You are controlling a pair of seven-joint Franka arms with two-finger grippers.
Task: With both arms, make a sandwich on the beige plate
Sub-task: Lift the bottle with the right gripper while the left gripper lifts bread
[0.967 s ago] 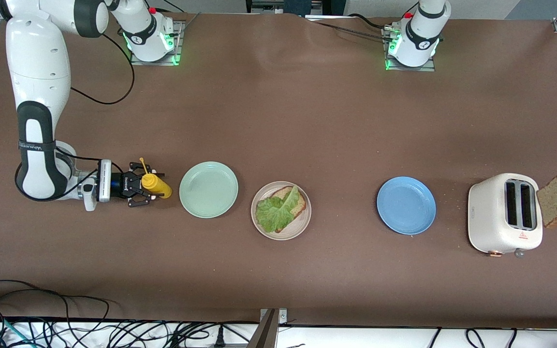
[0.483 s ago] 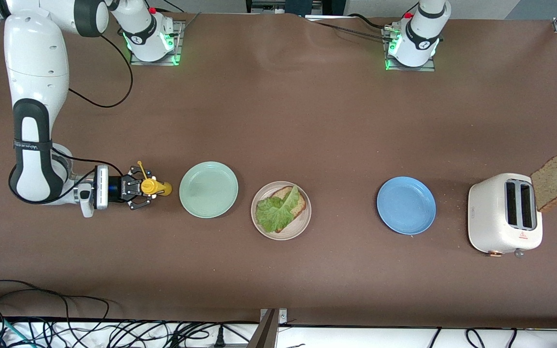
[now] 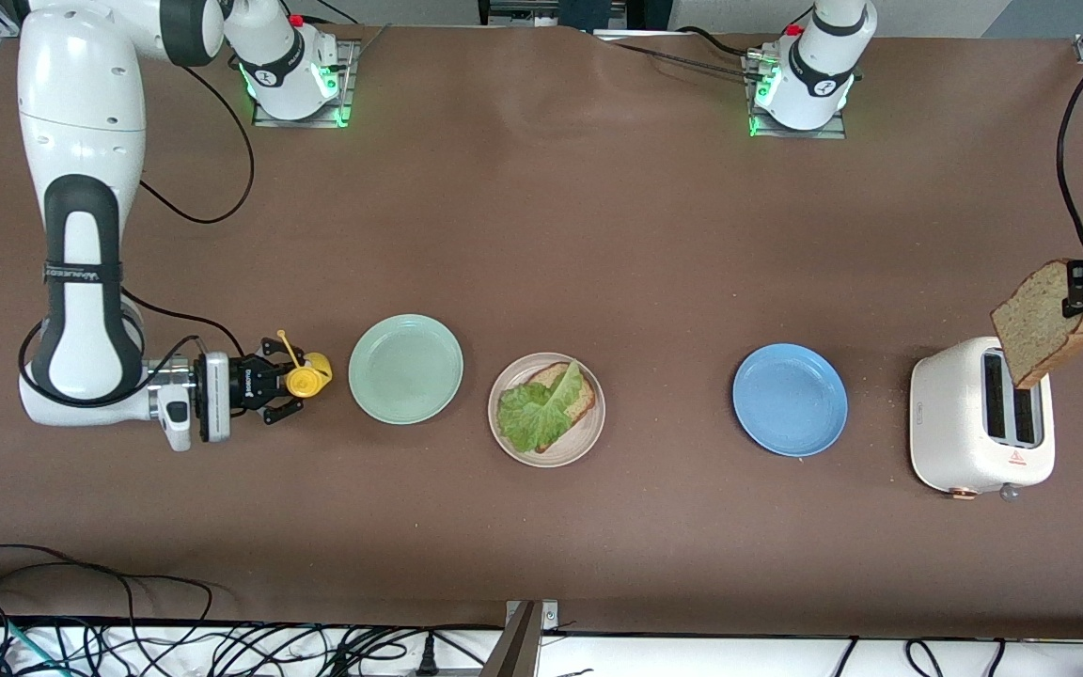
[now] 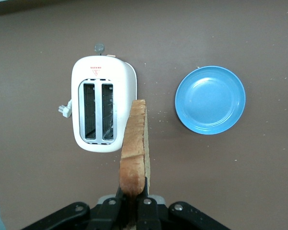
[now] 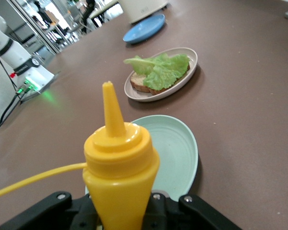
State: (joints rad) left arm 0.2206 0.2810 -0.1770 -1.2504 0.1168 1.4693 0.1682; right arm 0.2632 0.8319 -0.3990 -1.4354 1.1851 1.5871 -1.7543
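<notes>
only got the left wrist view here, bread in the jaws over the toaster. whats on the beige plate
Observer: The beige plate holds one bread slice with a lettuce leaf on top; no top slice yet.
Operator: where is it from the blue plate
Observer: Toward the right arm's end of the table from the blue plate, with the mint-green plate beside it.
Operator: right arm doing what
Observer: The right gripper is shut on a yellow mustard bottle next to the mint-green plate.
</notes>
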